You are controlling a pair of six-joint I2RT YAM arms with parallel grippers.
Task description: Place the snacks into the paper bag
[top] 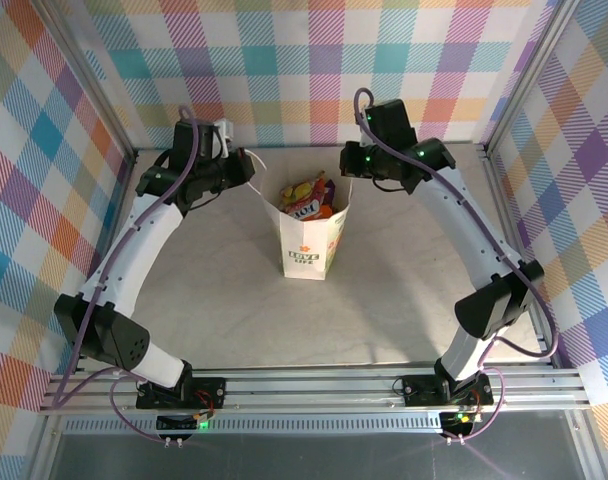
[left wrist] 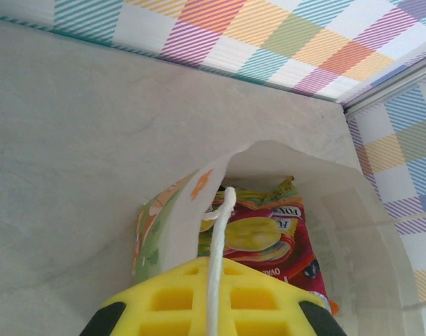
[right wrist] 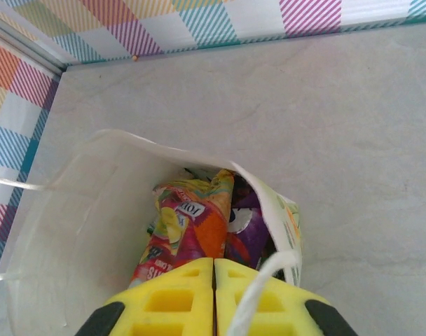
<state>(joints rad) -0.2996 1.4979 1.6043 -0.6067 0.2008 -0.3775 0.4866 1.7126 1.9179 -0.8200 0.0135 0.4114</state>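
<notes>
The white paper bag (top: pixel 310 248) stands upright in the middle of the table, mouth open, with snacks (top: pixel 306 197) sticking up inside it. My left gripper (top: pixel 246 168) hovers at the bag's left rim. In the left wrist view this gripper (left wrist: pixel 216 260) is shut on the bag's white cord handle (left wrist: pixel 221 217), above a red and yellow packet (left wrist: pixel 269 238). My right gripper (top: pixel 352 165) hangs at the right rim. Its yellow fingers (right wrist: pixel 214 260) are pressed together, and the other cord handle (right wrist: pixel 262 287) lies across the right finger. Below are an orange packet (right wrist: pixel 192 224) and a purple packet (right wrist: pixel 244 227).
Checked walls (top: pixel 304 60) close the table at the back and both sides, with metal posts at the corners. Bare grey tabletop (top: pixel 234 310) surrounds the bag. The arm bases sit on the rail (top: pixel 314 385) at the near edge.
</notes>
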